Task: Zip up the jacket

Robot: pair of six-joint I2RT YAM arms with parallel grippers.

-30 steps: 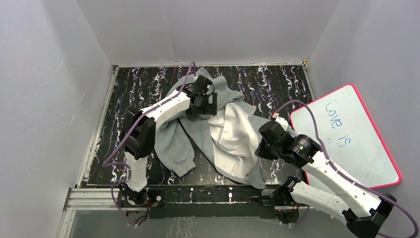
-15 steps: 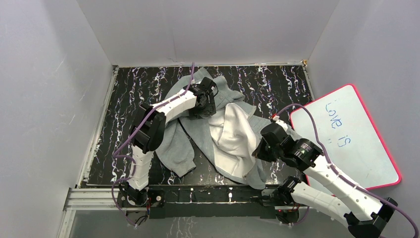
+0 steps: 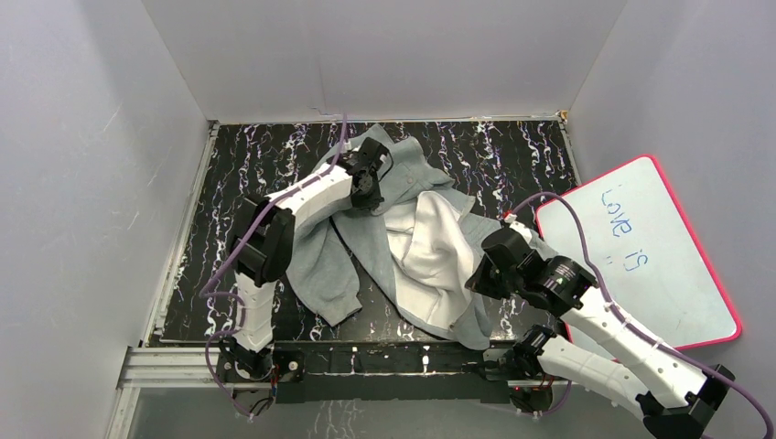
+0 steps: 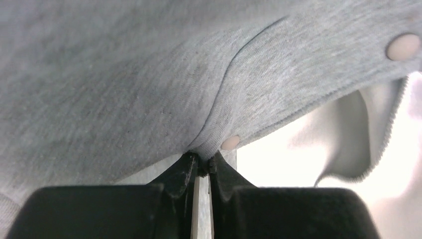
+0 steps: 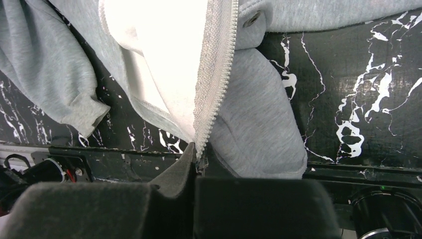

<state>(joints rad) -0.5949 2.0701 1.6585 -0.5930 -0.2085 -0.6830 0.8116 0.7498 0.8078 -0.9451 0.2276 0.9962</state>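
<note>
The left gripper pinches the jacket far back, and the right gripper pinches its zipper edge, whose end hides between the fingers.

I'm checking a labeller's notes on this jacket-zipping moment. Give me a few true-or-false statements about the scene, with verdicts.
1. The left gripper is shut on a fold of the light grey fleece jacket, beside a round snap button. True.
2. The right gripper hangs open, clear of the fabric. False: it is shut on the jacket's zipper tape at its lower end.
3. The jacket is zipped closed. False: it lies open, its white lining showing.
4. A pink-framed whiteboard with blue handwriting sits right of the jacket. True.
5. The table is plain white. False: it is black with white marble veins.
</note>
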